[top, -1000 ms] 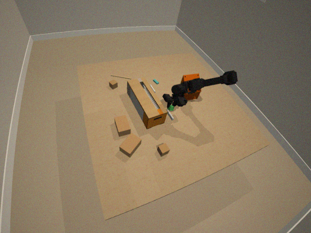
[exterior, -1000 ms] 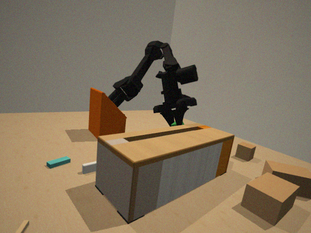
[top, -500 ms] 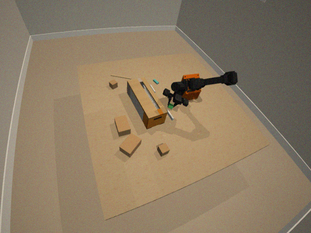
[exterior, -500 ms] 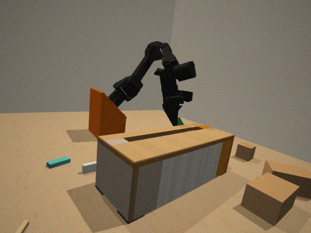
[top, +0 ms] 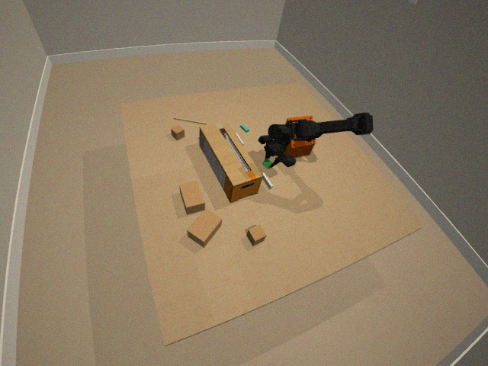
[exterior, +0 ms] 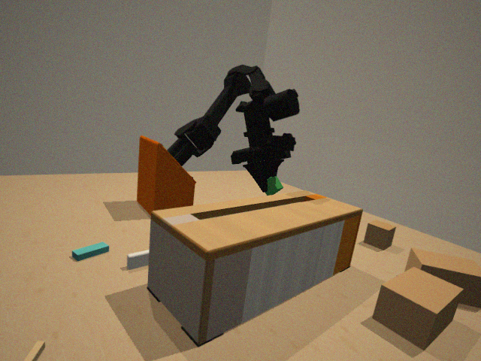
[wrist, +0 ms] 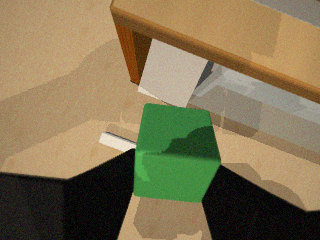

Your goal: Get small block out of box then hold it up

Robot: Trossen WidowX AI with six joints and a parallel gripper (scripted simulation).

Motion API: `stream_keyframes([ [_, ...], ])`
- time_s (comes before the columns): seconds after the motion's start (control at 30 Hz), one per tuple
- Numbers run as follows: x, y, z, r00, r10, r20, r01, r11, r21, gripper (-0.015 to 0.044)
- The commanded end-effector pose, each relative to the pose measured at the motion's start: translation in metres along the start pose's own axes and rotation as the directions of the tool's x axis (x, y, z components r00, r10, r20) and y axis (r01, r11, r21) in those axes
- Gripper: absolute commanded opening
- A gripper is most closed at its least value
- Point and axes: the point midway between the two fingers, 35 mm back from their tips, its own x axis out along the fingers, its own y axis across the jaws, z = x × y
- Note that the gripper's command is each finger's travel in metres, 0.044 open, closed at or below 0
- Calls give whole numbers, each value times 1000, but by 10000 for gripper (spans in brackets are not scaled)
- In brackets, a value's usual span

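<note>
My gripper (top: pixel 269 162) (exterior: pixel 271 185) (wrist: pixel 168 160) is shut on the small green block (top: pixel 268 163) (exterior: pixel 273 185) (wrist: pixel 176 152). It holds the block in the air beside the long wooden box (top: pixel 220 151) (exterior: pixel 237 229) (wrist: pixel 200 25), near the box's orange-marked end and above the level of the box top. The box has a slot (top: pixel 235 149) (exterior: pixel 248 207) along its top and a clear front, and it stands upright on the table. In the wrist view the block fills the space between the two dark fingers.
A white strip (top: pixel 268 181) (wrist: pixel 117 141) lies on the table below the gripper. A teal bar (top: pixel 245 127) (exterior: pixel 89 250) and another white bar (top: pixel 239 138) (exterior: pixel 137 259) lie near the box's far end. Several tan blocks (top: pixel 192 196) (exterior: pixel 416 303) lie beyond the box. The orange arm base (top: pixel 301 146) (exterior: pixel 161 178) stands behind.
</note>
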Motion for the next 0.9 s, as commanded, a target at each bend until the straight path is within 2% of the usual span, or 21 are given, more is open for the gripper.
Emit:
stream_keyframes([
  [0.0, -4, 1, 1, 1000, 6, 10, -8, 991, 131, 0],
  [0.2, -9, 0, 1, 1000, 16, 14, -20, 931, 364, 0],
  [0.4, -14, 0, 0, 1000, 25, 19, -32, 817, 576, 0],
  [0.87, -25, 0, -1, 998, 48, 36, -51, 383, 922, 0],
])
